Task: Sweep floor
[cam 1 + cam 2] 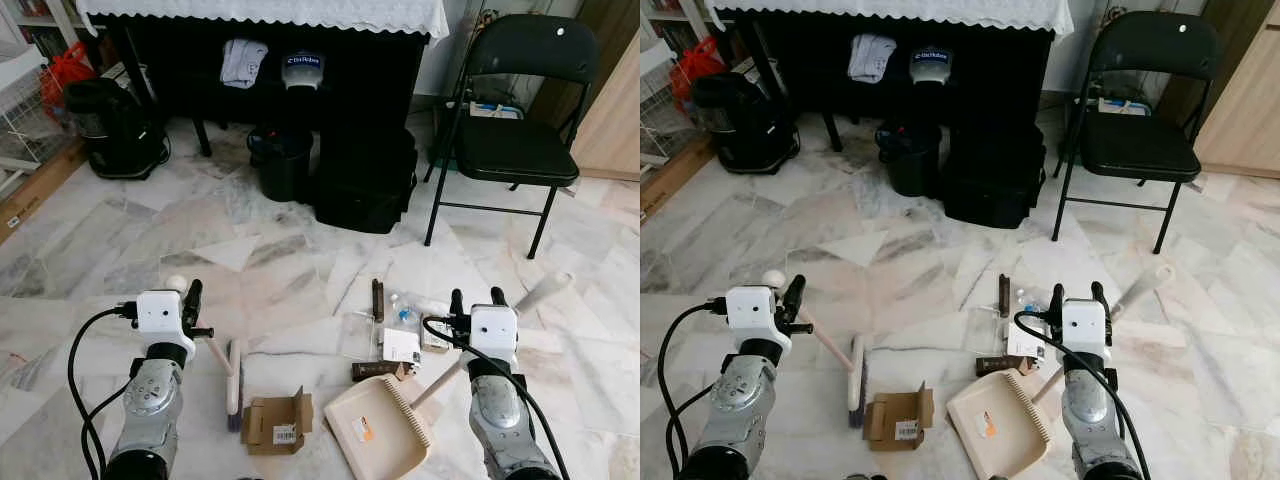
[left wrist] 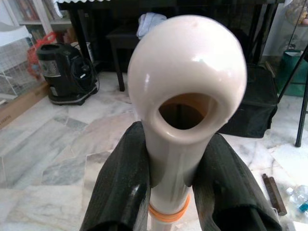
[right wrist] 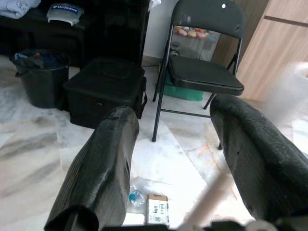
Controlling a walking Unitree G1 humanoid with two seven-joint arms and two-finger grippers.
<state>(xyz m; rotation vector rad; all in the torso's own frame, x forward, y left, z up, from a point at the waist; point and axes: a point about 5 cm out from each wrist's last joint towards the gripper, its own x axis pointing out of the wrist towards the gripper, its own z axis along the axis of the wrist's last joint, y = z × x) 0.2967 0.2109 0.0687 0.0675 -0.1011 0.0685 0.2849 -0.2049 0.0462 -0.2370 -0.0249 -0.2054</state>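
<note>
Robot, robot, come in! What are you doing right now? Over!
Left gripper shut on cream brush handle. Right gripper open over cream dustpan's handle. Brown cardboard box between brush and cream dustpan, litter just behind the dustpan.

Glossy veined marble floor (image 1: 120, 250), smooth cream plastic dustpan (image 1: 375, 430), matt brown cardboard box (image 1: 277, 422).

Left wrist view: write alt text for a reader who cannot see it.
Two black fingers of the left gripper clamp the cream handle of a broom, whose rounded end with a hanging hole faces the camera. Behind it lies marble floor, with a black vacuum cleaner and a black bag by a dark table.
</note>
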